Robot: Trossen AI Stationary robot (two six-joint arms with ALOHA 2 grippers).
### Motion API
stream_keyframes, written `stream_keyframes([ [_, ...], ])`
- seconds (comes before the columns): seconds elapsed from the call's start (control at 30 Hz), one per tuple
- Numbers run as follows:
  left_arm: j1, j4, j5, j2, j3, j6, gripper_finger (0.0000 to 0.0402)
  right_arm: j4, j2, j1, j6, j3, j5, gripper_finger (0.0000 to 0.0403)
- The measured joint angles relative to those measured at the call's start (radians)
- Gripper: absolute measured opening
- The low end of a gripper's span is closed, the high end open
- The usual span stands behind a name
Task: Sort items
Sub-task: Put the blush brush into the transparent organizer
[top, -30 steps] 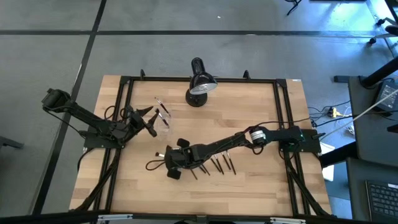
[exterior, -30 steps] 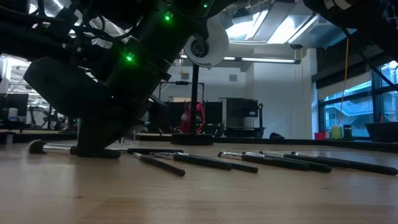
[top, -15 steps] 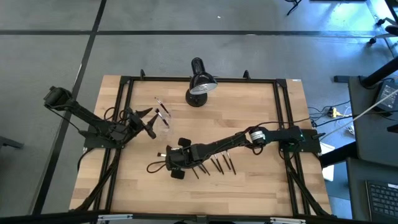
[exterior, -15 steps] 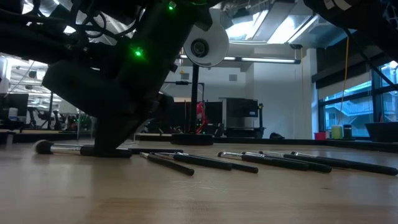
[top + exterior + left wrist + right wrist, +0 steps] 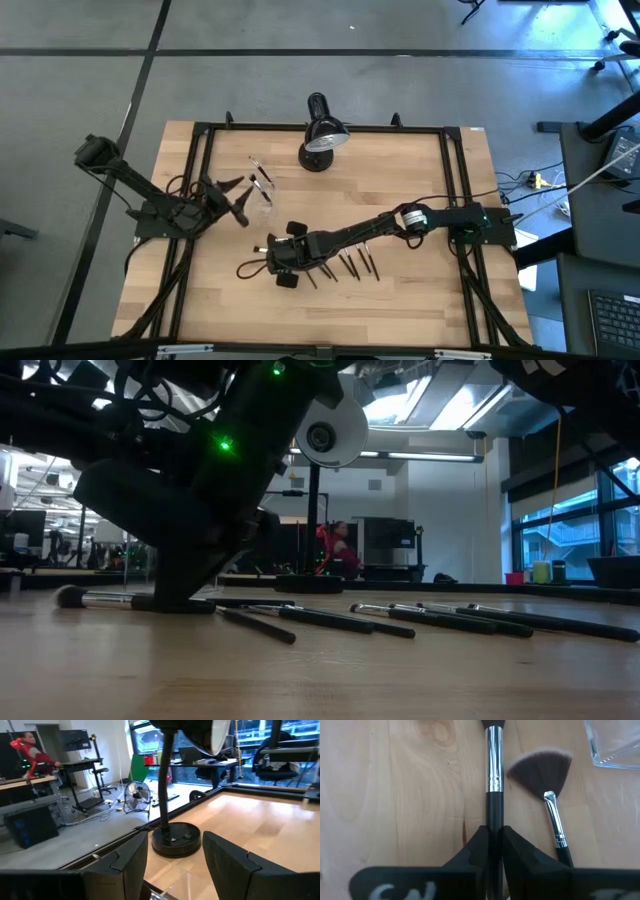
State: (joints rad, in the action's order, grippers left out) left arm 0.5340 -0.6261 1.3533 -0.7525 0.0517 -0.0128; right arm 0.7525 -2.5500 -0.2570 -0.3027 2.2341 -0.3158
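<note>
From above, I see my right arm stretched across the pale wooden table (image 5: 420,300) toward its middle, with the right gripper (image 5: 277,262) low over the boards beside a loose row of thin dark-handled makeup brushes (image 5: 350,265). My left arm is folded at the table's left side, and the left gripper (image 5: 238,200) sits just beside a small clear plastic cup (image 5: 263,187). A black desk lamp (image 5: 322,133) stands at the far edge.

In the low view the right gripper (image 5: 180,595) is down at the tabletop, clamped on a dark-handled brush with a round tuft (image 5: 110,598) that lies flat, with the tuft pointing away from the other brushes (image 5: 450,618) lying in a row on the wood.

Through the left wrist camera I see the left gripper (image 5: 172,857) spread open with nothing between its fingers (image 5: 130,857), aimed at the lamp's round base (image 5: 176,839). A person in red (image 5: 32,755) sits in the room beyond.

Through the right wrist camera the right gripper (image 5: 491,845) is closed on the black handle of a brush with a long silver ferrule (image 5: 493,765), lying on the wood. A dark fan-shaped brush (image 5: 545,775) lies just beside it, and the cup's corner (image 5: 612,742) shows near the fan bristles.
</note>
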Motion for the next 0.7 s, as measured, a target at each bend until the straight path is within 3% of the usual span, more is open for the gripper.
stream_keyframes([
  [0.27,0.053,-0.007,0.031,0.003,0.000,0.023,0.0187,0.039,0.035,-0.027,0.003,-0.005,-0.082,0.0062],
  [0.5,0.089,-0.007,0.064,0.019,0.000,0.027,0.0187,0.102,0.106,-0.038,-0.007,-0.002,-0.203,0.0040],
  [0.7,0.109,-0.007,0.068,0.032,0.000,0.041,0.0187,0.265,0.161,-0.053,-0.092,-0.002,-0.392,0.0055],
])
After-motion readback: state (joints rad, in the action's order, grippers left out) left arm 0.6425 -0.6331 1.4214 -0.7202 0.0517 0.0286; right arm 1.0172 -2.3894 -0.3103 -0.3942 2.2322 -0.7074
